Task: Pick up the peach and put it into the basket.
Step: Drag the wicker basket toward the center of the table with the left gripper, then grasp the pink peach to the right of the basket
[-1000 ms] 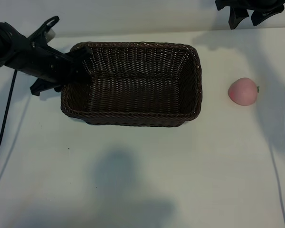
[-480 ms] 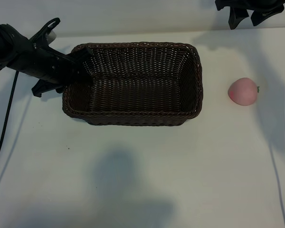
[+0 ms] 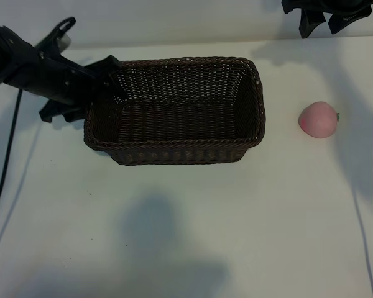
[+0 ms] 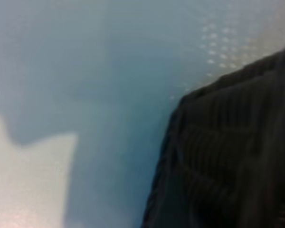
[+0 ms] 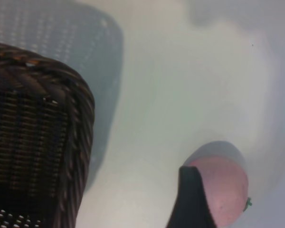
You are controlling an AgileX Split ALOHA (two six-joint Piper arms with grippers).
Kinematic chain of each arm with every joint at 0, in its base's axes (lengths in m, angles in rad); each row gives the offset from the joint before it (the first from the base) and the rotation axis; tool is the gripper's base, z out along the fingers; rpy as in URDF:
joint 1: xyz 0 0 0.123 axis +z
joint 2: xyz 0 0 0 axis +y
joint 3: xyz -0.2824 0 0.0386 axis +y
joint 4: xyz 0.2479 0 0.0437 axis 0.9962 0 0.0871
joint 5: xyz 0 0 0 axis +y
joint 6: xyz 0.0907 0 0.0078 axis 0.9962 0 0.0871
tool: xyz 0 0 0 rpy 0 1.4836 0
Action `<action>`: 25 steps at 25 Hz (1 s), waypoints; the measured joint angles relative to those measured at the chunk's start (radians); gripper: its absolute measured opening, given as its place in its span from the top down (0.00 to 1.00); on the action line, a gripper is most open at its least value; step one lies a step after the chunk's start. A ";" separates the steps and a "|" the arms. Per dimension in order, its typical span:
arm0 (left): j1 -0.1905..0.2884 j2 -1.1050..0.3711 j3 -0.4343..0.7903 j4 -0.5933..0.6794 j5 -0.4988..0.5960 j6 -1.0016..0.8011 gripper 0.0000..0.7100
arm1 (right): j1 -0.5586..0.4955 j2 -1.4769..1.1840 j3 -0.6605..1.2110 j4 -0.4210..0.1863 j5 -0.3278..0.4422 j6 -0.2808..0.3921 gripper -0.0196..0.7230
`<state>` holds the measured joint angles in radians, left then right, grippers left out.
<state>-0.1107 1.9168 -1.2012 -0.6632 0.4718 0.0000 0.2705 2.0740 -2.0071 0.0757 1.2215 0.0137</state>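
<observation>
We are seeing our left gripper (image 3: pixel 105 77) letting go of the big dark-brown woven basket (image 3: pixel 174 112), which it has nudged closer to the small pink peach (image 3: pixel 318 119) lying alone on the white table (image 3: pixel 236 223), while our right gripper (image 3: pixel 326 18) is waiting open above it.

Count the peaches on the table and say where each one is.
1. The peach lies on the table, to the right of the basket and apart from it. The basket holds none; nothing seems hidden.
</observation>
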 joint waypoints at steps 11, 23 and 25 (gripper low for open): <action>0.000 -0.247 -0.008 0.260 0.149 -0.058 0.15 | 0.000 0.000 0.000 0.001 0.000 0.000 0.29; 0.000 -0.383 -0.022 0.454 0.316 -0.106 0.16 | 0.000 0.000 0.000 0.046 0.000 0.001 0.29; 0.000 -0.383 -0.027 0.455 0.327 -0.107 0.16 | 0.000 -0.001 0.000 0.046 0.000 0.001 0.29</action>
<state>-0.1107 1.5338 -1.2281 -0.2082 0.7992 -0.1070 0.2705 2.0730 -2.0071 0.1215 1.2215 0.0146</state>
